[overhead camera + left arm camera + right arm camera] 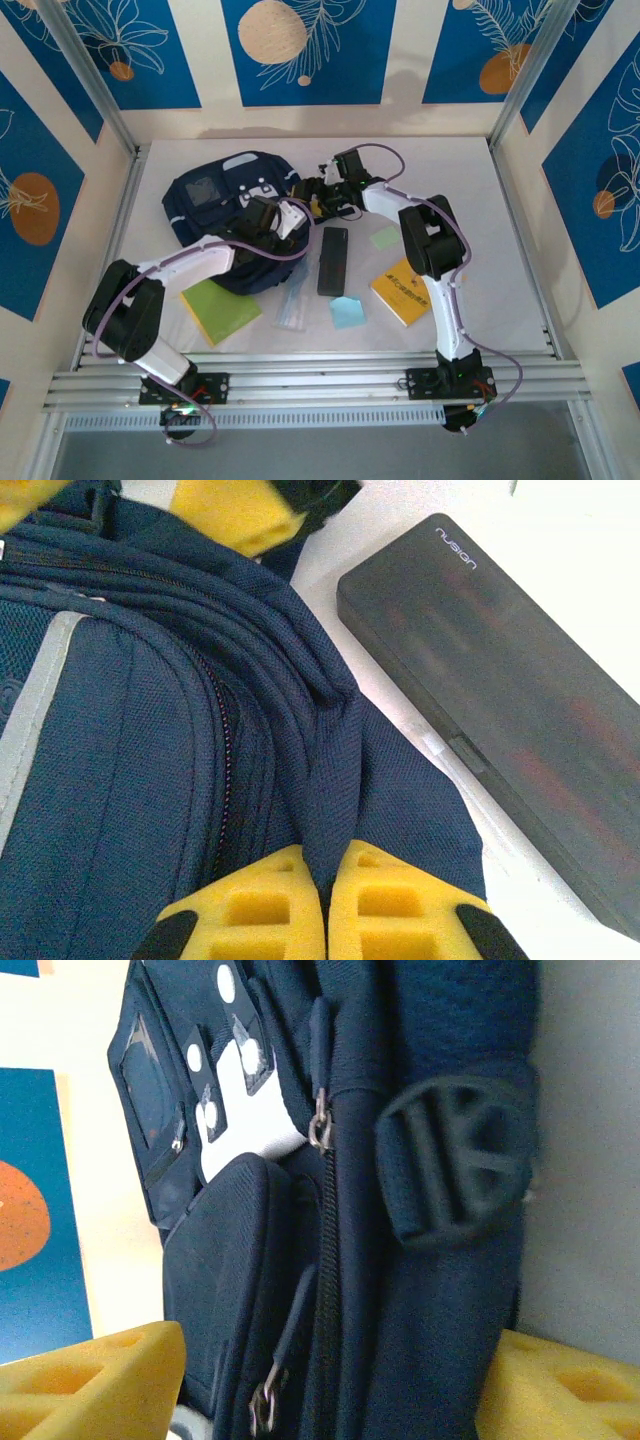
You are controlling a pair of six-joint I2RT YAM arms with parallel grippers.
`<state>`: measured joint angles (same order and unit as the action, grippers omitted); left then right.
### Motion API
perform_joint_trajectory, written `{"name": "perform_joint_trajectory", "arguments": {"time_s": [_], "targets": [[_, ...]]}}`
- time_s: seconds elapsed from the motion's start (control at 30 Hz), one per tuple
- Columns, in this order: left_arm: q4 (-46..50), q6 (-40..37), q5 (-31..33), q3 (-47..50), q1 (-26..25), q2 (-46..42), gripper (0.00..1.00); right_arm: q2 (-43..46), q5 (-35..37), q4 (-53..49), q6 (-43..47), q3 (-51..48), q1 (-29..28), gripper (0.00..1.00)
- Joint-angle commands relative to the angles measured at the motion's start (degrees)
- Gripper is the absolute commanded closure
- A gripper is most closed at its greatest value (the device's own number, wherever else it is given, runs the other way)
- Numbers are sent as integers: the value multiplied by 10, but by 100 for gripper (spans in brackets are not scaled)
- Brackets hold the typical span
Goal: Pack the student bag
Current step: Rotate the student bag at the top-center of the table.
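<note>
The left end effector (326,868) grips a fold of the student bag (225,215), far left on the table (500,200). The right end effector (330,1372), open astride it, should probably close on the bag's side.

Student bag (130,780) woven cloth; case (520,700) matt plastic.

1. A dark case (333,260) is lying in the middle of the tabletop (500,220).
2. A green notebook (220,310) is sitting near-left, a yellow book (400,292) near-right.
3. A blue note (347,312) is resting between them, a pale green note (385,238) farther back.
</note>
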<state>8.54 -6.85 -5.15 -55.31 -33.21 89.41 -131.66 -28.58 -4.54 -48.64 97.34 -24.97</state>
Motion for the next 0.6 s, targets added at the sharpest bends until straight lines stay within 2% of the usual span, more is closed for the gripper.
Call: {"name": "perform_joint_trajectory", "arguments": {"time_s": [0.0,0.03,0.1,0.13,0.37,0.47,0.57], "targets": [[-47,-10,-29,3,-4,-20,100,-27,-25,-15,-18,41,-6,40],[-50,-9,-29,4,-5,-20,100,-32,-27,-14,-20,47,-6,52],[-52,-8,-16,5,-5,-19,100,-29,-26,1,-29,43,2,89],[-52,-9,-1,6,-4,-17,100,-22,-26,15,-36,32,8,100],[-69,-23,167,0,4,29,100,124,1,78,-33,-122,85,100],[-86,-24,207,-18,5,50,100,186,-2,74,-22,-186,105,100],[-106,-22,219,-38,5,62,100,233,0,73,-17,-240,106,100]]}}
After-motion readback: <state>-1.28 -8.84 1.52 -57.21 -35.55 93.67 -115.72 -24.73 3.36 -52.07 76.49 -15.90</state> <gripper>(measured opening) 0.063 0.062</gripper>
